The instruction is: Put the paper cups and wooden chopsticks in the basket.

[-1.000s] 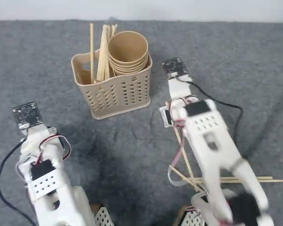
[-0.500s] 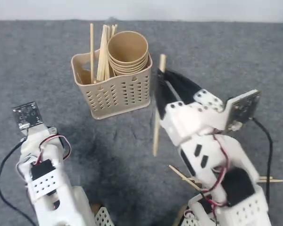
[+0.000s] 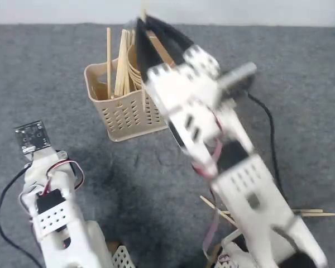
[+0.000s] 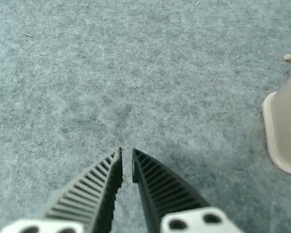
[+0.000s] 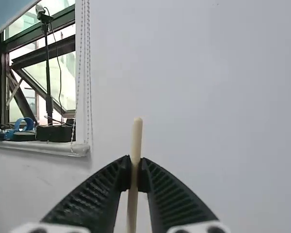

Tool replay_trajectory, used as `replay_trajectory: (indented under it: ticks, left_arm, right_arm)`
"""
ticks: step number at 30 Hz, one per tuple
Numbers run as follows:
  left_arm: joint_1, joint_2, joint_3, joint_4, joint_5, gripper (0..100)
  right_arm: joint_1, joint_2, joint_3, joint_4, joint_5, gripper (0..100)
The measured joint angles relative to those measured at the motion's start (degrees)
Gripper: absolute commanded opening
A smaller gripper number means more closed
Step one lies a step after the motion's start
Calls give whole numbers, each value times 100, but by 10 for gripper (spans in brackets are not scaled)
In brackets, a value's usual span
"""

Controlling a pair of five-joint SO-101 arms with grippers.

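My right gripper (image 3: 148, 25) is raised above the beige basket (image 3: 128, 114) and is shut on a wooden chopstick (image 5: 135, 138), whose end sticks out past the fingertips (image 5: 122, 171). In the basket stand several chopsticks (image 3: 120, 56) and a stack of paper cups (image 3: 135, 70), partly hidden by the right arm. Three more chopsticks (image 3: 304, 212) lie on the grey mat near the right arm's base. My left gripper (image 4: 127, 153) hangs low over bare mat, its fingers together with nothing between them. The left arm (image 3: 50, 190) is at the lower left.
A corner of the basket (image 4: 283, 131) shows at the edge of the left wrist view. Grey carpet (image 3: 72, 50) covers the table. Behind the held chopstick the right wrist view looks at a white wall and a window (image 5: 39, 77).
The right arm has lifted the chopstick off the mat and swung it up and to the left, from beside the basket to above it. The left arm has kept still.
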Motion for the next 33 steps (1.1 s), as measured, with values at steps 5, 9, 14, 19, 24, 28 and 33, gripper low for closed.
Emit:
replay_trajectory:
  ticks: [5, 9, 14, 19, 24, 28, 33]
  left_arm:
    - [0, 0, 0, 0, 0, 34]
    - [0, 0, 0, 0, 0, 34]
    - [9, 0, 0, 0, 0, 34]
    - [0, 0, 0, 0, 0, 34]
    - [0, 0, 0, 0, 0, 34]
    - [9, 0, 0, 0, 0, 34]
    - [0, 0, 0, 0, 0, 34]
  right_arm:
    - [-9, 1829, -1925, 105, 26, 7]
    - [0, 2857, -3349, 844, 35, 7]
    - [-9, 3358, -3938, 1257, 35, 7]
    - [0, 3376, -3965, 1890, -193, 39]
    - [-9, 3376, -3965, 2470, -492, 140]
    - [0, 3376, -3965, 2725, -519, 120]
    - [-18, 3112, -3965, 3226, -519, 117]
